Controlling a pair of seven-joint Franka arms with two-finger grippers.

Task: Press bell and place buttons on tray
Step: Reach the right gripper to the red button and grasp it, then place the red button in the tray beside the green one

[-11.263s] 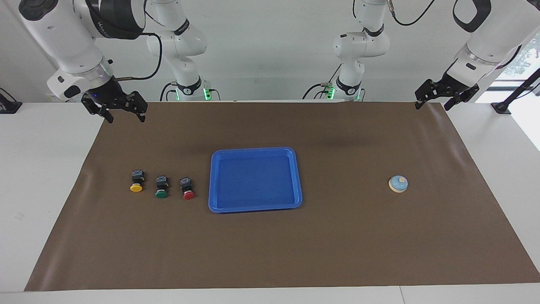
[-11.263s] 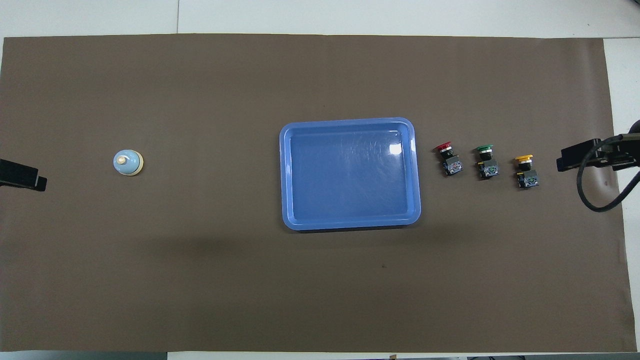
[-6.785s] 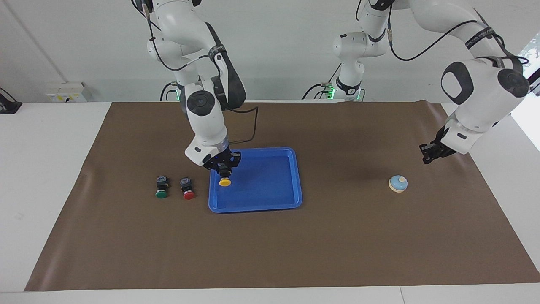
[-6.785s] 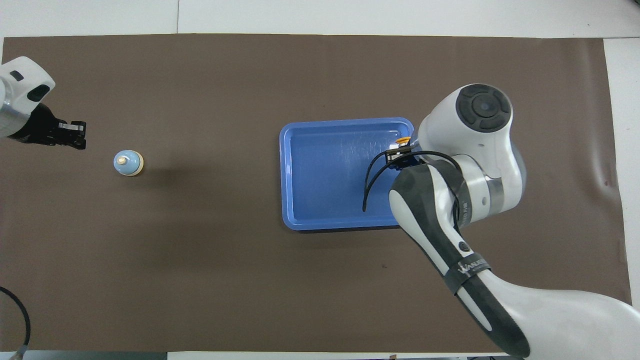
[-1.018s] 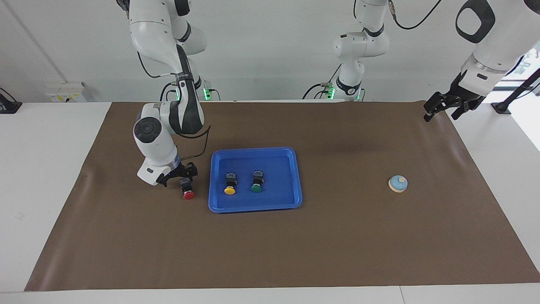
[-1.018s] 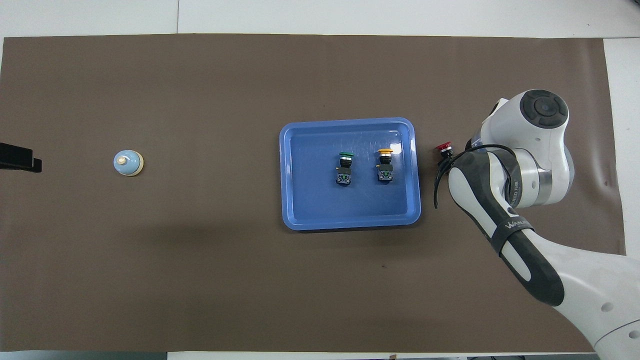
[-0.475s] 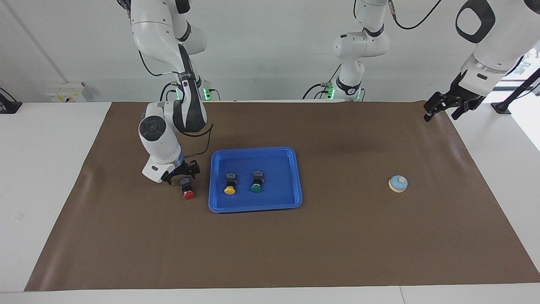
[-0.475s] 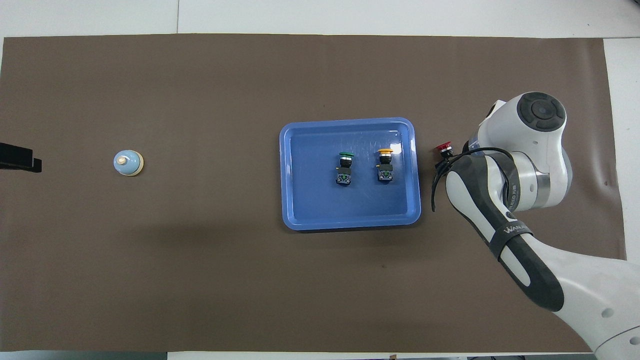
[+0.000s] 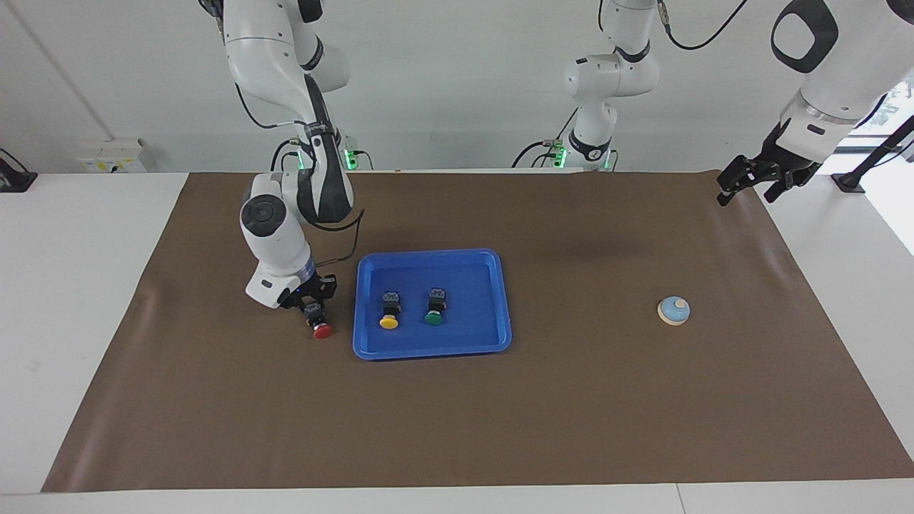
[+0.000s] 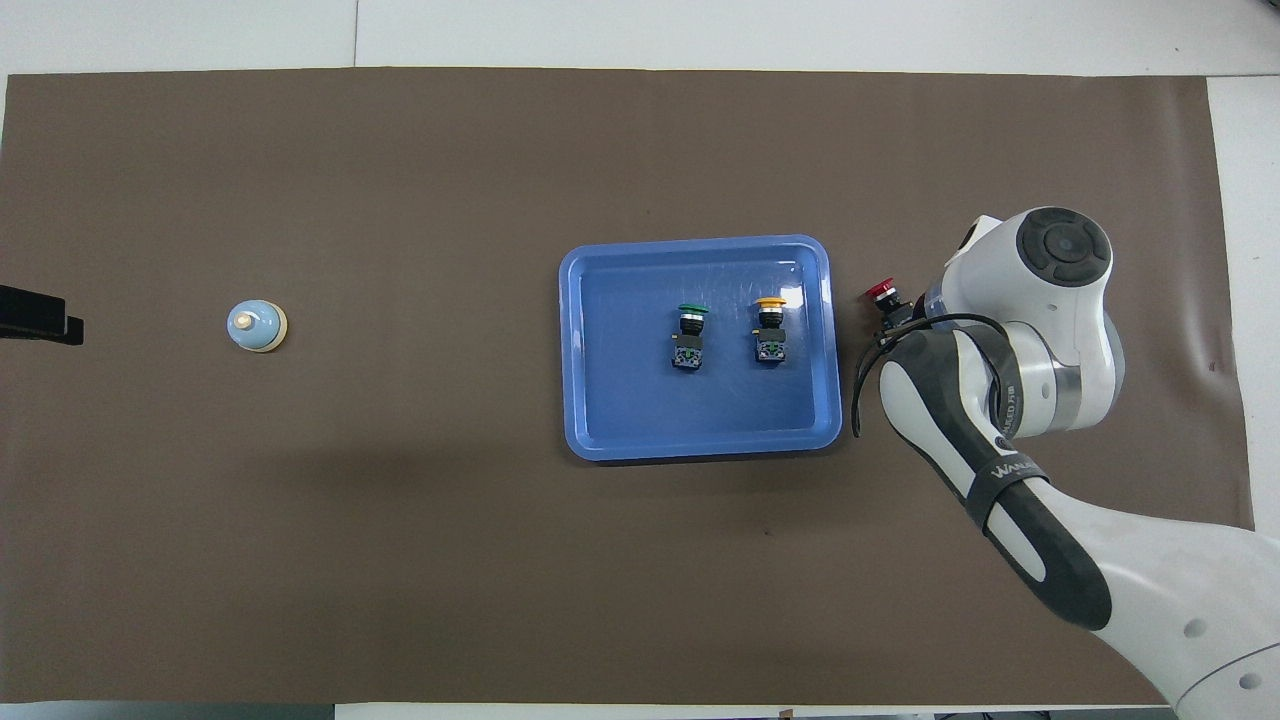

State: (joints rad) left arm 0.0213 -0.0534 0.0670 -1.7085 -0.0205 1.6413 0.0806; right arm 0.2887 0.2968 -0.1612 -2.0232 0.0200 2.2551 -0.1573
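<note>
Brown matting (image 9: 457, 400) covers the surface, and the blue tray (image 9: 503, 300) sits on it about midway between the two arms' ends. Inside the tray lie two of the buttons side by side, the yellow button (image 9: 388, 322) and the green button (image 9: 433, 318), each on its side with its black body pointing toward the robots. The red button (image 9: 322, 330) is on the mat just beside the tray's rim, toward the right arm's end. The right pincer (image 9: 313, 308) is down on it, its fingers clamped together on the black body while the red cap sticks out below them. The bell (image 9: 674, 311) stands alone on the mat, well apart from the tray, toward the left arm's end. The left pincer (image 9: 750, 180) waits up over the middle of the mat's side edge at its own end, jaws apart and holding nothing.
</note>
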